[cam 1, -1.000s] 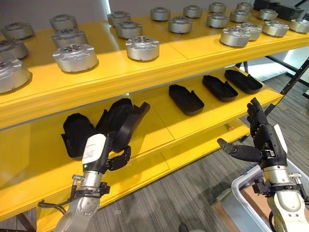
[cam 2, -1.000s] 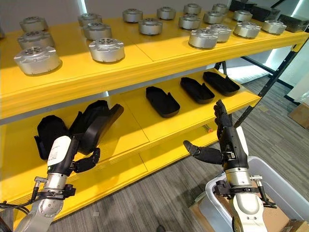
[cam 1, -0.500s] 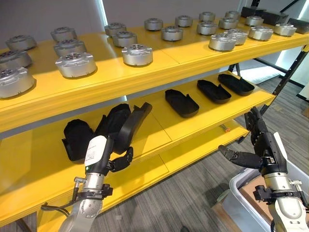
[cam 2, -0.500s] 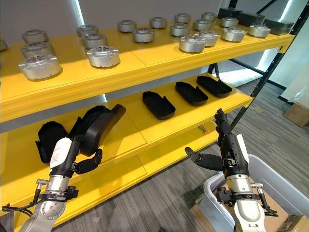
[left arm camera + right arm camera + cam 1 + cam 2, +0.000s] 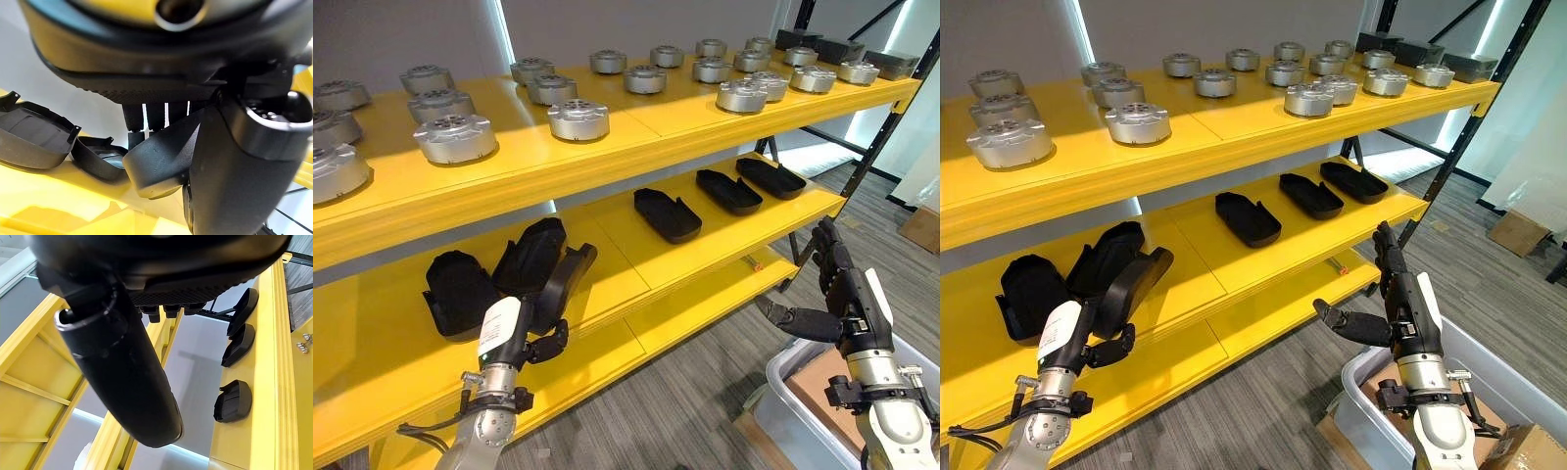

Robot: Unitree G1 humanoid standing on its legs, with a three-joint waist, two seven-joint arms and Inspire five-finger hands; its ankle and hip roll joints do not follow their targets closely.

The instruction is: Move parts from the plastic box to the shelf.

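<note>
My left hand (image 5: 514, 338) is shut on a black shell-shaped part (image 5: 563, 286), which it holds tilted at the front of the yellow middle shelf (image 5: 617, 245). In the left wrist view the thumb (image 5: 234, 171) and fingers (image 5: 146, 117) close round that part (image 5: 161, 164). Two like black parts (image 5: 455, 289) (image 5: 533, 257) lean just behind it. My right hand (image 5: 850, 299) is open with nothing in it, its thumb spread wide, above the grey plastic box (image 5: 781, 397) at the lower right.
Three more black parts (image 5: 668, 213) (image 5: 729, 191) (image 5: 771, 176) lie along the middle shelf's right half. Several silver round parts (image 5: 578, 119) stand on the top shelf. A low yellow shelf (image 5: 705, 294) runs near the floor. A cardboard box (image 5: 1518, 230) stands on the floor at the right.
The whole picture has drawn back from the shelf. The held black part sits lower and flatter beside its neighbours than before. The right hand stays open over the box.
</note>
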